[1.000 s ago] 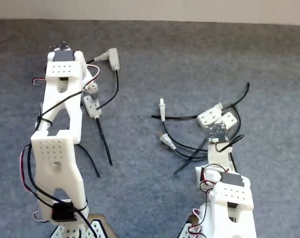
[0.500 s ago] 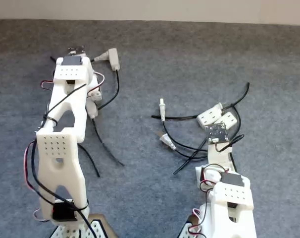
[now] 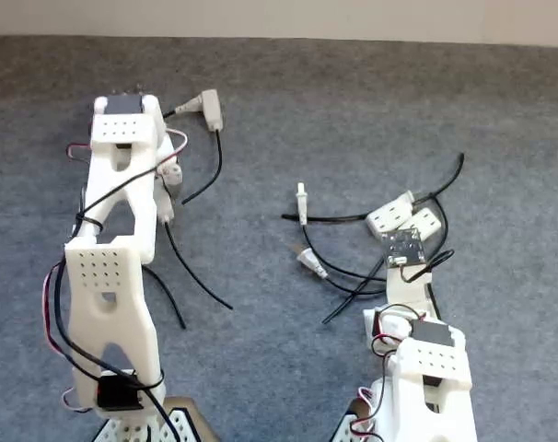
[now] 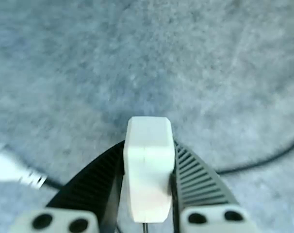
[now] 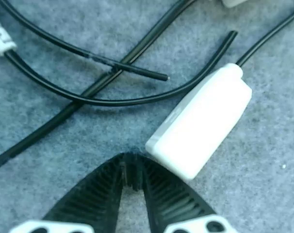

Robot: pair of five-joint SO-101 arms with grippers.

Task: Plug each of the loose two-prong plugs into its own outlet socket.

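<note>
The left gripper (image 4: 148,145) is squeezed tight on a white socket block (image 4: 148,179). The block stands straight up between the two black jaws. A thin black cord (image 3: 192,273) runs from the block back across the grey carpet (image 3: 353,110), toward the bottom of that arm. A little way ahead of this gripper, and off to its right, lies a white plug (image 3: 208,109) with a cord of its own. Farther right, well away from both grippers, two loose plugs (image 3: 301,201) (image 3: 313,262) lie on the carpet, one ahead of the other. Next come two white sockets (image 3: 389,216) (image 3: 424,221), side by side, just ahead of the right arm. The right gripper (image 5: 132,170) has its jaws pressed together and has nothing in them. The near socket (image 5: 200,128) lies flat just beside the tips of this gripper, a bit to one side, not touching them. Some black cords (image 5: 113,73) cross each other on the carpet just past the tips.
</note>
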